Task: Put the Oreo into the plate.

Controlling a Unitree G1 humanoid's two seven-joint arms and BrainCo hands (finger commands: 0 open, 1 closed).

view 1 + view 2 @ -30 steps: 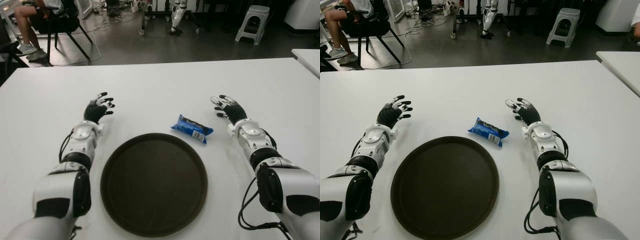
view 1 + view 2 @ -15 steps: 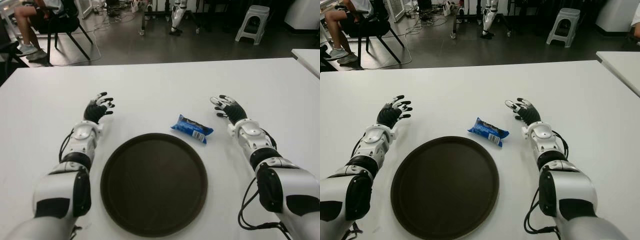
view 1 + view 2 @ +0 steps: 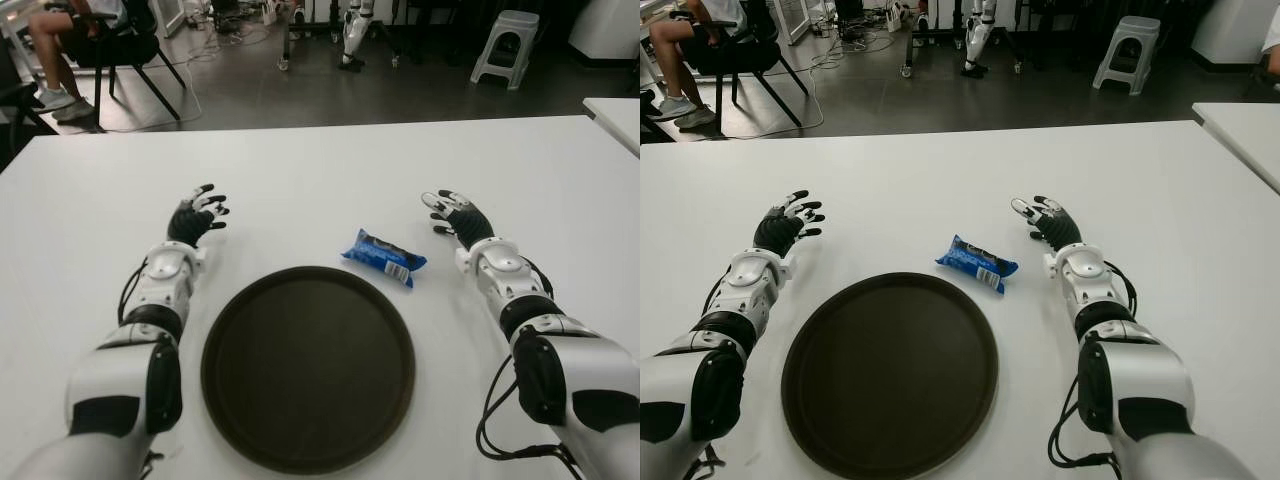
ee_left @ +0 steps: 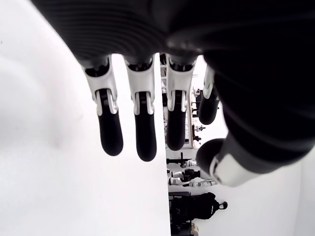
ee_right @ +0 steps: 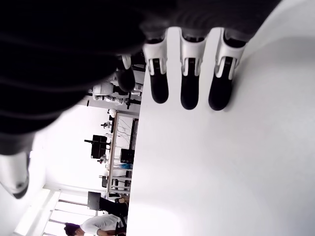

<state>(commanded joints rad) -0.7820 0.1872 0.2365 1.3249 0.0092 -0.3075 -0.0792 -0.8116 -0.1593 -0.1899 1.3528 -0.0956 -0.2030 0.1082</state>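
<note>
Blue foil-wrapped Oreo pack [image 3: 384,257] lies on white table [image 3: 300,170], just beyond round dark-brown plate [image 3: 308,367] rim. Right hand [image 3: 458,216] nearest, fingers spread, empty; left hand [image 3: 195,215] likewise. Pinch the pack across its short side.

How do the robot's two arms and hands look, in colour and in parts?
Both arms are glossy white shells with black joint bands. Thin black cables loop beside the forearms. The left hand and right hand have black palms, white finger segments and black rounded fingertips.
</note>
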